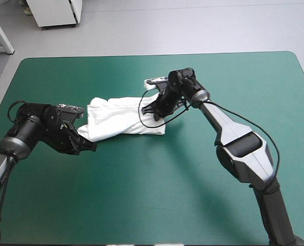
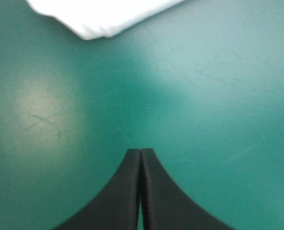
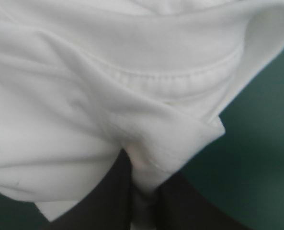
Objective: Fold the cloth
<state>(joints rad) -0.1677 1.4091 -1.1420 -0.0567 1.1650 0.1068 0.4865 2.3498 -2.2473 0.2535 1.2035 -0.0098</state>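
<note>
The T-shirt (image 1: pixel 123 119) is being recorded as a white, loosely folded bundle lying on the bench (image 1: pixel 157 205), left of centre and in the far half of the teal-green cover. Creases and overlapping layers are being shown across its upper surface.

The bundle's right end is being grasped by the right claw (image 1: pixel 156 114). In the right wrist view a doubled fold of fabric is being pinched between that claw's black fingers (image 3: pixel 103 201), which are being pressed nearly together on it. A stitched hem is being shown running across the cloth just ahead of the grip, and bare cover is being seen beside the bundle's edge.

The left claw (image 2: pixel 141 152) is being recorded as clenched and empty, its black fingers (image 2: pixel 127 191) being pressed together into one pointed arch. It is being positioned well above bare cover near the bundle's near left corner. In the left wrist view a white corner is being seen ahead of the tips, apart from them. This claw is not touching the bench.
</note>
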